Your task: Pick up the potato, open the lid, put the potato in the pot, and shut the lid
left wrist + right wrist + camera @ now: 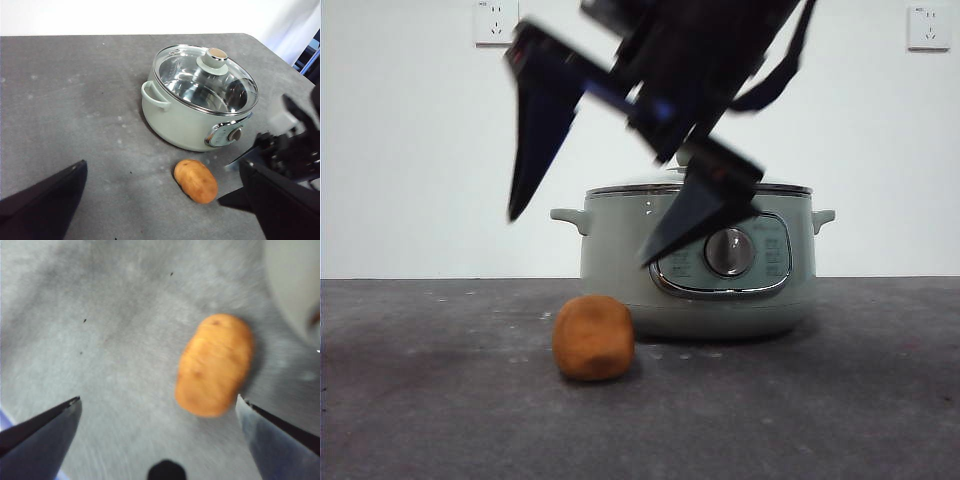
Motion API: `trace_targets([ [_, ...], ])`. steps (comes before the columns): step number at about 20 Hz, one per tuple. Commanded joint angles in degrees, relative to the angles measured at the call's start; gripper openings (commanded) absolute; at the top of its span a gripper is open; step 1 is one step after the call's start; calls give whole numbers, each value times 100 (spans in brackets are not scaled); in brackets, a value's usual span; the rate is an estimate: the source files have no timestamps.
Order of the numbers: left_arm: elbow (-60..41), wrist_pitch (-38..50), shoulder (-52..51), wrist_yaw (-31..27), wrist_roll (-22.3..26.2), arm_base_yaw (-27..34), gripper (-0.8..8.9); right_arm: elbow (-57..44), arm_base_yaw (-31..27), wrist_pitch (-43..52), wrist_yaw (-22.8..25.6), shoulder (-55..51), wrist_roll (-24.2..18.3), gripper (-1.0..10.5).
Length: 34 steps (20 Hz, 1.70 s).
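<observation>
The right tool (585,235) hangs over the potato (593,337) with its two black jaws spread wide. It holds nothing. From its own wrist camera the potato (215,365) sits between the jaws, closer to one of them, and is not touched.

The potato lies on the gray desk (840,400), just in front of the pot (700,262) and a bit to its left. It is close to the pot but does not touch it.

The lid (205,76) is on the pot, sitting flat, with its pale green knob (213,60) on top. Through the glass the pot looks empty.

The left tool (160,200) waits off to the side, well away from the potato. Its jaws are spread too, and it holds nothing.

So I think none of the steps is done. The potato must be picked up first. Then the lid comes off, the potato goes in, and the lid goes back on.

The pot has a silver dial (729,251) on its front panel. There are small marks around it, but they are too tiny to read. I see no brand name.
</observation>
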Motion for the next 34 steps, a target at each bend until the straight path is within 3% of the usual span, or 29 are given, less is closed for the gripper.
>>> trace_targets([
  [1,17,42,0,4,4,-15,641,28,20,199,81,354,258,629],
  [9,17,39,0,4,4,-114,641,645,17,227,673,1399,249,615],
  [14,17,20,0,4,4,-188,641,1025,13,-378,1012,1825,229,355],
  [18,17,20,0,7,4,-192,641,1027,17,-382,1078,1853,22,3],
  [22,17,37,2,7,7,-192,639,1056,61,-483,1078,1714,-186,-12],
  [29,24,501,444,13,31,-466,637,1056,291,-1639,1176,-363,-730,-12],
  [34,225,1388,1386,7,79,-1054,637,1058,310,-2656,2100,-2520,-745,-12],
])
